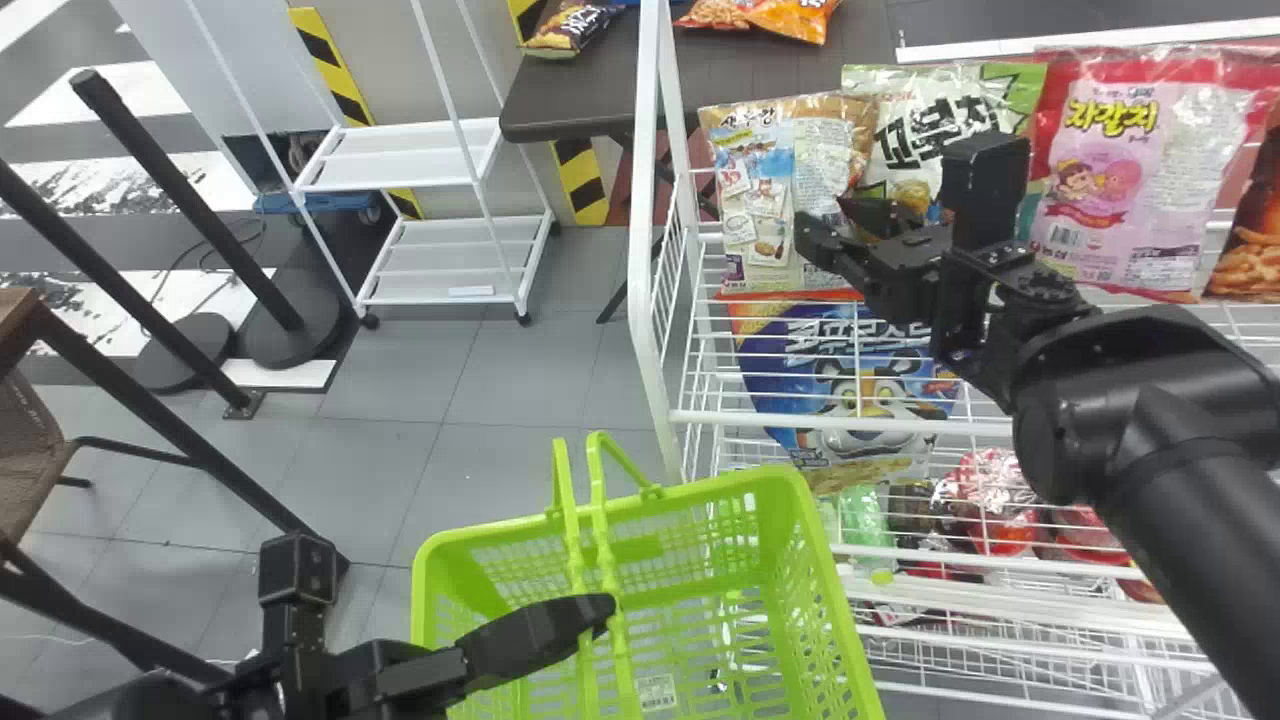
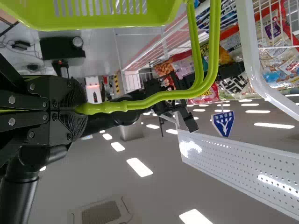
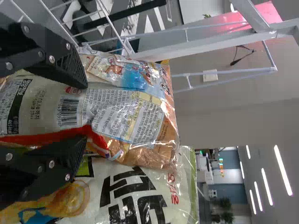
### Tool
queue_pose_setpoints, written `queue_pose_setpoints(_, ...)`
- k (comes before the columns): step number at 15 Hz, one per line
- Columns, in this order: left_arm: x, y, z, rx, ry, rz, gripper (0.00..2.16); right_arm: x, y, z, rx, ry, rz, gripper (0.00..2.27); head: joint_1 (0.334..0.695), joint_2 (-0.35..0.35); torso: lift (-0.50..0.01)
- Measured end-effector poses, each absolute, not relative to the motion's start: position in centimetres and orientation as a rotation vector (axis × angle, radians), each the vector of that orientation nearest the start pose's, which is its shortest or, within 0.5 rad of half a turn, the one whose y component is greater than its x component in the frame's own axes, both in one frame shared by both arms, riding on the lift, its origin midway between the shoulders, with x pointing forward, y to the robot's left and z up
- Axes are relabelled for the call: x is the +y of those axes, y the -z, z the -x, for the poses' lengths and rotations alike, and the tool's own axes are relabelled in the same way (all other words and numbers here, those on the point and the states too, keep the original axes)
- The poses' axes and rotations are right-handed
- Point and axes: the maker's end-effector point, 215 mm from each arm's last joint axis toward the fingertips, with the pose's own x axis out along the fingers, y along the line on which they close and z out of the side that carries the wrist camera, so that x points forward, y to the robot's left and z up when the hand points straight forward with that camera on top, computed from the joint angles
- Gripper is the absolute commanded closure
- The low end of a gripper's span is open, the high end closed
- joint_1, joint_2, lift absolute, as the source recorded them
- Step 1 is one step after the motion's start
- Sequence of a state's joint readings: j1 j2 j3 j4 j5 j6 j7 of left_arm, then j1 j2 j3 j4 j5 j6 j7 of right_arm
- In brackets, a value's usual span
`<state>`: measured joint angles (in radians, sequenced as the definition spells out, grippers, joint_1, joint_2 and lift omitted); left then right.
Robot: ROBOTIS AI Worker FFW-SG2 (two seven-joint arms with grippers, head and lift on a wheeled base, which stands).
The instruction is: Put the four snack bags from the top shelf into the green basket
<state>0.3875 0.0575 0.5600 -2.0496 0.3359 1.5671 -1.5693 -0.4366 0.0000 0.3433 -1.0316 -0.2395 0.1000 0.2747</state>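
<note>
While a white wire rack shows four snack bags on its top shelf, a green basket hangs low beside the rack's left post, its handle clamped in the left gripper. Lined up along the rack from its right end toward the left post are an orange-brown bag, a pink bag, a white-and-green bag and a tan-and-blue bag.

Each pack looks light and puffed with air, its glossy film soft and likely slippery, the snacks within apt to crumble under a hard squeeze. A gentle, broad pinch across the middle of the tan-and-blue bag, nearest the rack's left post, appears the surest hold; a corner grip could let it swing or slide.

At the rack's top shelf, the right gripper is open before that same bag, its two dark fingers set apart with a stretch of printed film and the barcode visible between them. Whether the pads touch the film cannot be told. Just beside it on the rack, the white-and-green bag sits close enough to be snagged.
</note>
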Motion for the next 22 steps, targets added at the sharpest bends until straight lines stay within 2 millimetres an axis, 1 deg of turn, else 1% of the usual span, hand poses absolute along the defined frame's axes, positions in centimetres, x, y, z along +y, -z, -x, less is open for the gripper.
queue_pose_setpoints(1, 19.8, 35.6, -25.4, 0.719, 0.977, 1.284, 2.14, -0.5, 38.7, -65.7, 0.229, -0.570, -0.098, 2.25, 0.695, 0.233, 0.000)
queue_pose_setpoints(3, 19.8, 35.6, -25.4, 0.720, 0.979, 1.284, 2.14, -0.5, 38.7, -65.4, 0.225, -0.572, -0.099, 2.25, 0.695, 0.233, 0.000)
queue_pose_setpoints(5, 19.8, 35.6, -25.4, 0.721, 0.979, 1.283, 2.14, -0.2, 38.9, -64.7, 0.218, -0.577, -0.088, 2.25, 0.695, 0.239, 0.000)
queue_pose_setpoints(7, 19.9, 35.6, -25.4, 0.721, 0.978, 1.282, 2.14, 0.2, 38.5, -63.6, 0.209, -0.580, -0.065, 2.25, 0.695, 0.246, 0.000)
queue_pose_setpoints(9, 19.9, 35.6, -25.4, 0.721, 0.977, 1.280, 2.14, 0.1, 37.7, -62.6, 0.198, -0.573, -0.037, 2.25, 0.695, 0.251, 0.000)
queue_pose_setpoints(11, 20.0, 35.5, -25.5, 0.721, 0.978, 1.278, 2.14, -0.6, 36.4, -61.7, 0.180, -0.559, -0.033, 2.25, 0.695, 0.248, 0.000)
queue_pose_setpoints(13, 20.1, 35.5, -25.7, 0.720, 0.978, 1.278, 2.14, -1.5, 35.1, -60.4, 0.169, -0.543, -0.048, 2.25, 0.695, 0.240, 0.000)
queue_pose_setpoints(14, 20.2, 35.5, -25.9, 0.717, 0.978, 1.278, 2.14, -2.2, 34.6, -59.4, 0.169, -0.530, -0.063, 2.25, 0.695, 0.236, 0.000)
queue_pose_setpoints(16, 20.4, 35.5, -26.4, 0.712, 0.976, 1.276, 2.14, -4.8, 33.8, -57.4, 0.173, -0.489, -0.092, 2.25, 0.695, 0.215, 0.000)
queue_pose_setpoints(17, 20.5, 35.5, -26.8, 0.708, 0.976, 1.276, 2.14, -6.1, 33.7, -56.0, 0.184, -0.470, -0.109, 2.25, 0.695, 0.204, 0.000)
queue_pose_setpoints(21, 20.7, 35.8, -28.6, 0.699, 0.970, 1.283, 2.14, -9.8, 33.5, -49.5, 0.251, -0.426, -0.161, 2.25, 0.695, 0.161, 0.000)
queue_pose_setpoints(22, 20.7, 35.9, -28.8, 0.699, 0.970, 1.283, 2.14, -10.3, 33.6, -48.0, 0.281, -0.423, -0.165, 2.25, 0.695, 0.156, 0.000)
